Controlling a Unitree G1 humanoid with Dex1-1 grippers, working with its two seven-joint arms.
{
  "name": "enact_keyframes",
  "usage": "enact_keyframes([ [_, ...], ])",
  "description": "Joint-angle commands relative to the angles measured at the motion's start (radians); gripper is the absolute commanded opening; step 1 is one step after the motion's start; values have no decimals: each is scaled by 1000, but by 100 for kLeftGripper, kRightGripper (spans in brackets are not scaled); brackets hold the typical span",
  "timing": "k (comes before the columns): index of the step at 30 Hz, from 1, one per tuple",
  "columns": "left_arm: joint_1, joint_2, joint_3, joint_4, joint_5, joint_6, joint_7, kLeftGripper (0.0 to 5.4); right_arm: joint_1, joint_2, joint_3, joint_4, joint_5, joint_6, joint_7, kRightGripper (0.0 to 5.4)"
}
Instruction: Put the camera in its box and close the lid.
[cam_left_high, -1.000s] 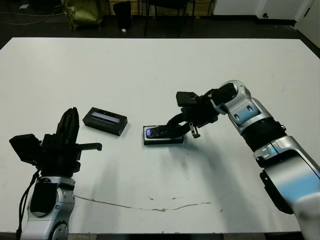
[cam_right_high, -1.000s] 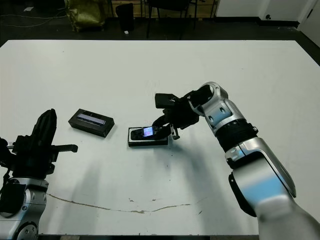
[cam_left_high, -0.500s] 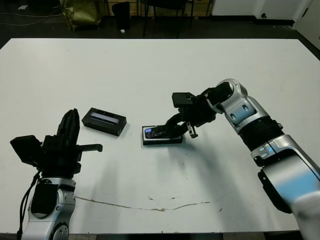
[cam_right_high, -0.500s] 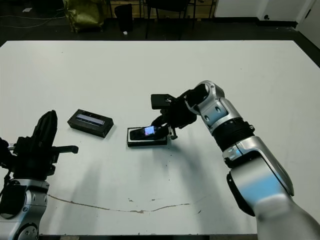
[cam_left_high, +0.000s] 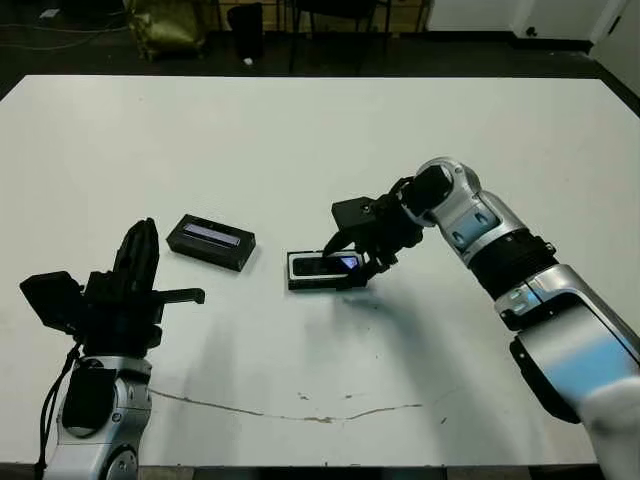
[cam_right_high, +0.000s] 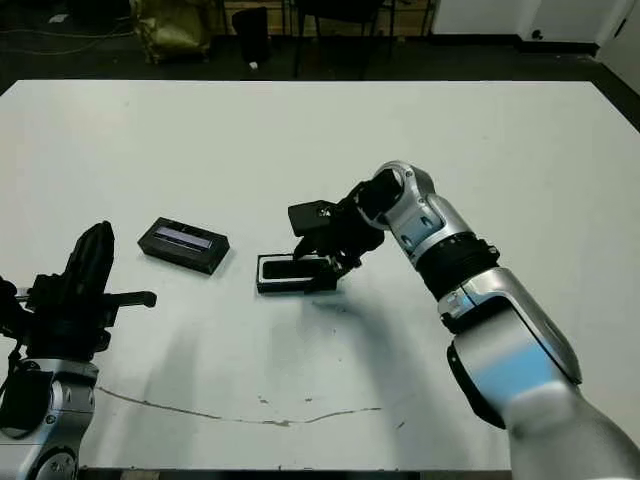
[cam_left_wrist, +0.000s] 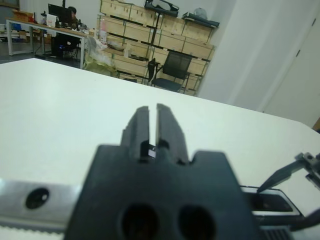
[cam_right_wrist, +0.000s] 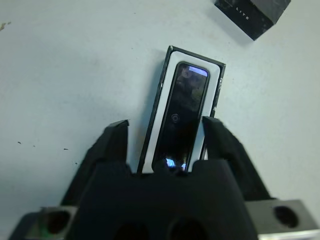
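One word, "LITE", on lid (cam_right_wrist: 252, 15)

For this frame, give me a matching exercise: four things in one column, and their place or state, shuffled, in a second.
Things:
1. camera
2. lid
3. left gripper
4. right gripper

States:
A. fingers shut, holding nothing
B. lying in the white-lined box
C. fingers open, one on each side of the box
D. on the table, off the box, toward the robot's left

Pairs: 1-B, 2-D, 3-A, 4-C
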Motion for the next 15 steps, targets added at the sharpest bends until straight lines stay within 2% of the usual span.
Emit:
enact_keyframes([
  [1,10,0,3,11,1,2,-3,0,18,-13,1,1,-13,-4,-6,381],
  [8,10,1,5,11,1,5,-5,0,20,-17,-33,-4,15,-15,1,537],
  [10,10,2,4,10,3,4,-6,0,20,-18,-56,-2,36,-3,4,539],
  [15,10,-2,7,11,-3,7,-3,0,17,-31,-140,-28,126,96,22,539],
])
